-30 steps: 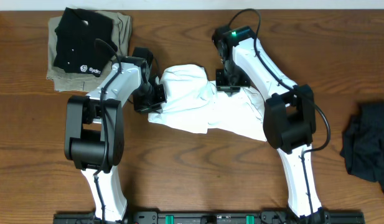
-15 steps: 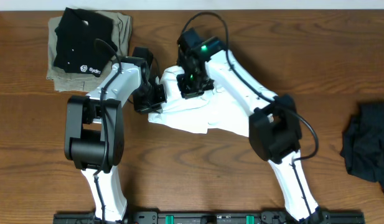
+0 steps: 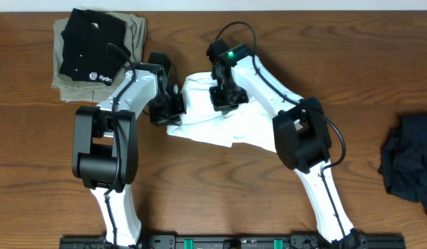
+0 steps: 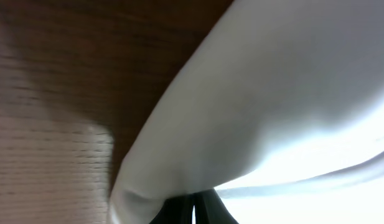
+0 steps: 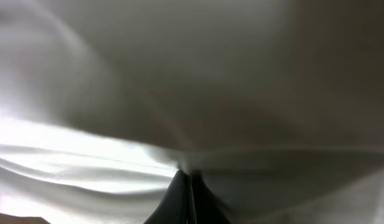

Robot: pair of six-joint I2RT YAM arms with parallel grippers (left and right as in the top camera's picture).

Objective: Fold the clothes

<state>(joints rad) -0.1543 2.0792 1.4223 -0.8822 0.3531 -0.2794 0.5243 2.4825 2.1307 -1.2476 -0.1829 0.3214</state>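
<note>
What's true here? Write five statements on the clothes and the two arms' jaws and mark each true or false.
1. The wrinkled white soft-fabric T-shirt lies on the brown wooden table between the two arms. True.
2. The left arm's jaws stand wide open over bare wood. False: they are shut on the T-shirt's left edge.
3. The folded black shirt with a small white logo lies on the folded khaki-olive garment. True.
4. The crumpled dark garment sits on top of the T-shirt. False: it lies apart, at the table's right edge.
5. The right arm's jaws are shut on the T-shirt's fabric. True.
</note>
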